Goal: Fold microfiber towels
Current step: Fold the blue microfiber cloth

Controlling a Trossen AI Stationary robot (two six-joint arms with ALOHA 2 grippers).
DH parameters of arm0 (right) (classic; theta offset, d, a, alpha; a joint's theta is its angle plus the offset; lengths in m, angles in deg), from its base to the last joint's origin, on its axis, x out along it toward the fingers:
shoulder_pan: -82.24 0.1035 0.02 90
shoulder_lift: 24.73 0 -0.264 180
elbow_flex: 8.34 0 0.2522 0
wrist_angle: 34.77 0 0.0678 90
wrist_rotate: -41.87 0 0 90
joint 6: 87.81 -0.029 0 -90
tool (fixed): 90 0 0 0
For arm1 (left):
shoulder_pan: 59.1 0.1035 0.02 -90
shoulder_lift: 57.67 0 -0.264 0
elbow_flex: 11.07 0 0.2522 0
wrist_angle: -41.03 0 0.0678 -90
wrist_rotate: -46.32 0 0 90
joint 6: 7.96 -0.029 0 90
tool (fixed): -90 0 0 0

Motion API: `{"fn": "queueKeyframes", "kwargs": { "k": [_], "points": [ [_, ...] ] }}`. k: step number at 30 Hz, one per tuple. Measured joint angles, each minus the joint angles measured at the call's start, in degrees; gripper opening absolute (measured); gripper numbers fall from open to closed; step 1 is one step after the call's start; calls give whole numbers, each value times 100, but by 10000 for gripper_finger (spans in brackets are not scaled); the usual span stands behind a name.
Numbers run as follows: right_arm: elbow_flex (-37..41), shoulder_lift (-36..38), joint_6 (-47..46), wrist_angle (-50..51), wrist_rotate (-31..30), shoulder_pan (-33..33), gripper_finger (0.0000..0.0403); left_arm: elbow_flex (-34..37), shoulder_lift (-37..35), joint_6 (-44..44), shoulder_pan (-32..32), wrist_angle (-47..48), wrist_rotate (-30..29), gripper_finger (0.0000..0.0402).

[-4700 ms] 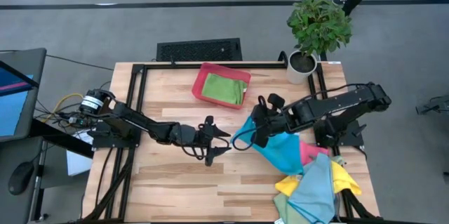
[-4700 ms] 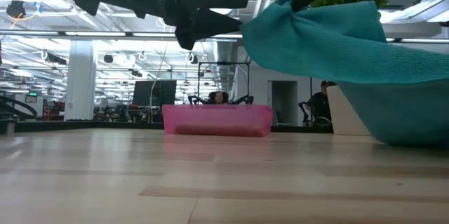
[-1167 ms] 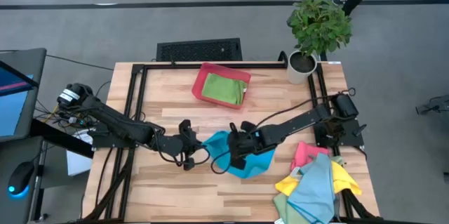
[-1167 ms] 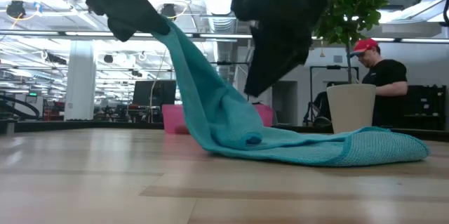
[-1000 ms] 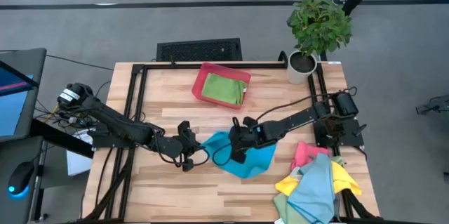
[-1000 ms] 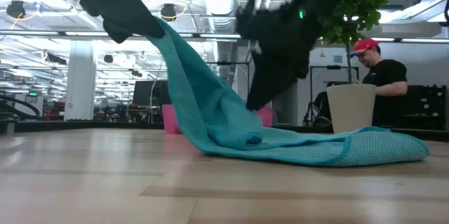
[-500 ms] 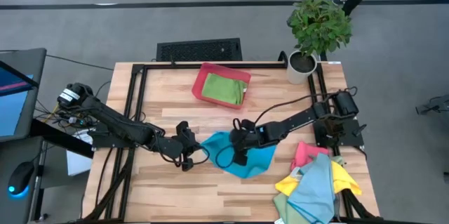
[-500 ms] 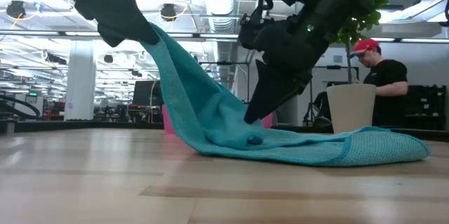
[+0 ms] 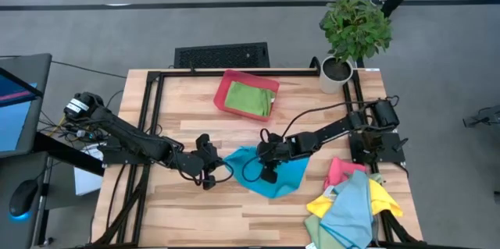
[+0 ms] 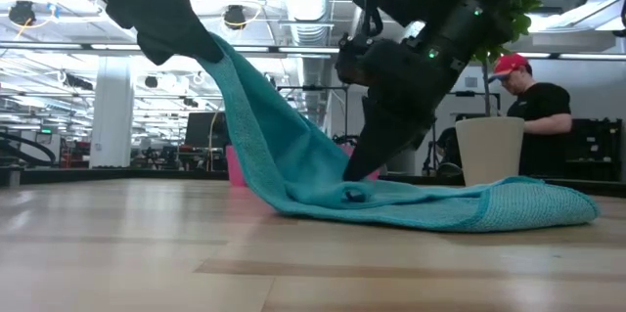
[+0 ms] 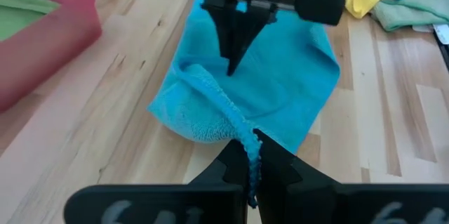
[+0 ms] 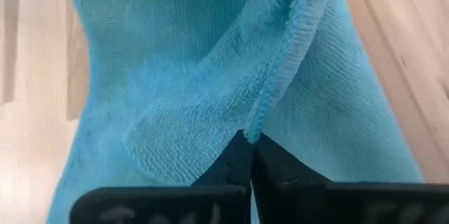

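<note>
Red tray (image 9: 223, 97), folded green towel (image 9: 250, 99) inside

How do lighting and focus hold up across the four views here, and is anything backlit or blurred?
High view: even, soft light, faint shadows. Low view: bright ceiling lights backlight both arms into near silhouettes, though the blue towel reads clearly. Left wrist view: the left gripper at the frame edge is soft, the towel beyond it sharp. Right wrist view: towel weave crisp, the right gripper dark, the wooden table blurred.
</note>
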Motion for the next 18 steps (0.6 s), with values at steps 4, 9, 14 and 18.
{"fn": "queueKeyframes", "kwargs": {
  "k": [4, 9, 14, 18],
  "points": [
    [0, 567, -38, 473, -124, 112, 10, 0, -181, 106, 0, 151, -5, 0],
    [-11, 1637, -120, 1099, -709, 298, 14, 0, -744, 68, 36, 264, -41, 0],
    [-434, 2585, -141, 1151, -827, 467, 10, -229, -1387, 49, 213, 782, 284, 0],
    [-918, 3022, 238, 1671, -1194, 667, 10, -1076, -1491, -141, 276, 2214, 183, 0]
  ]
}}
